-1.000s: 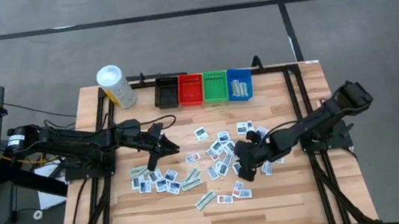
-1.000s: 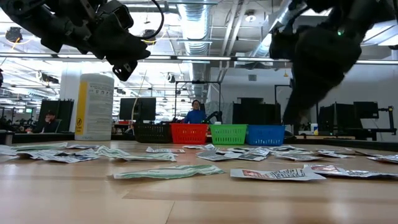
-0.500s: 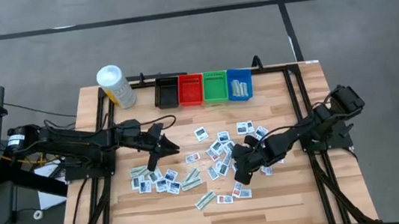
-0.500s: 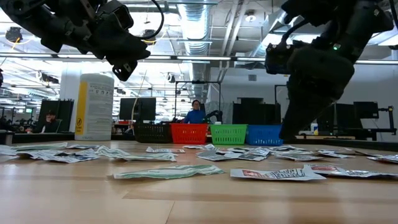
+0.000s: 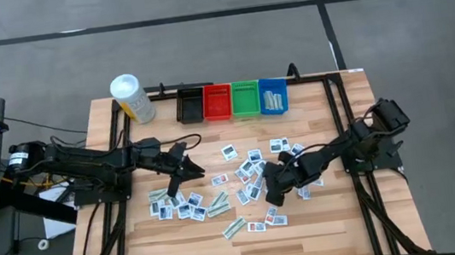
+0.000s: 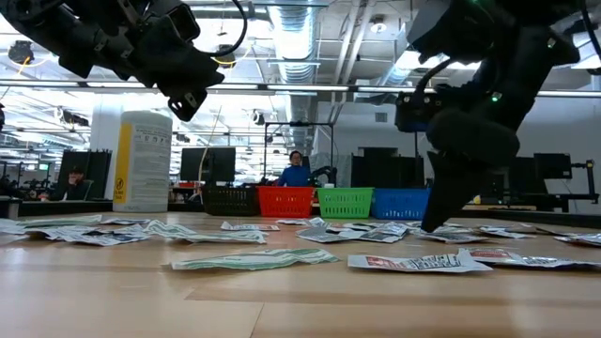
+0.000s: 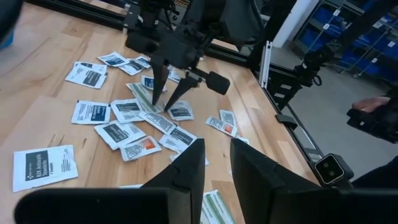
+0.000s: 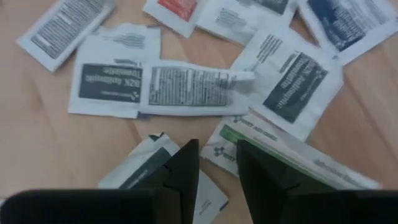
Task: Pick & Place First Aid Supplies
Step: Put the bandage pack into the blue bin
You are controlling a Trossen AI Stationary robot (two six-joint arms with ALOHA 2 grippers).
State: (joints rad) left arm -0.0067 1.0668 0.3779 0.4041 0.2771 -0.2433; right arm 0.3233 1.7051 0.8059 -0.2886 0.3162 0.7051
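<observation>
Right wrist view showed the right gripper [image 8: 217, 163] low over the packets [image 8: 186, 87], fingers [image 8: 183, 168] parted a little, nothing between them; a green-striped packet [image 8: 273, 152] lay just past the tips. Step looked like reaching to pick. Next: drop, close on one packet. Farther off, the left gripper [image 5: 175, 180] hovered, slightly open, empty. Bins [image 5: 231, 99] well beyond.

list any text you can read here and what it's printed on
"BZK Antiseptic Towelette": dark label on a white packet, right wrist view; the last word is blurry.
"BZK Antiseptic Towelette", probably: white packet, left wrist view.
Other packets' print, the strip's fine print, and the bottle label: too small or blurred.
</observation>
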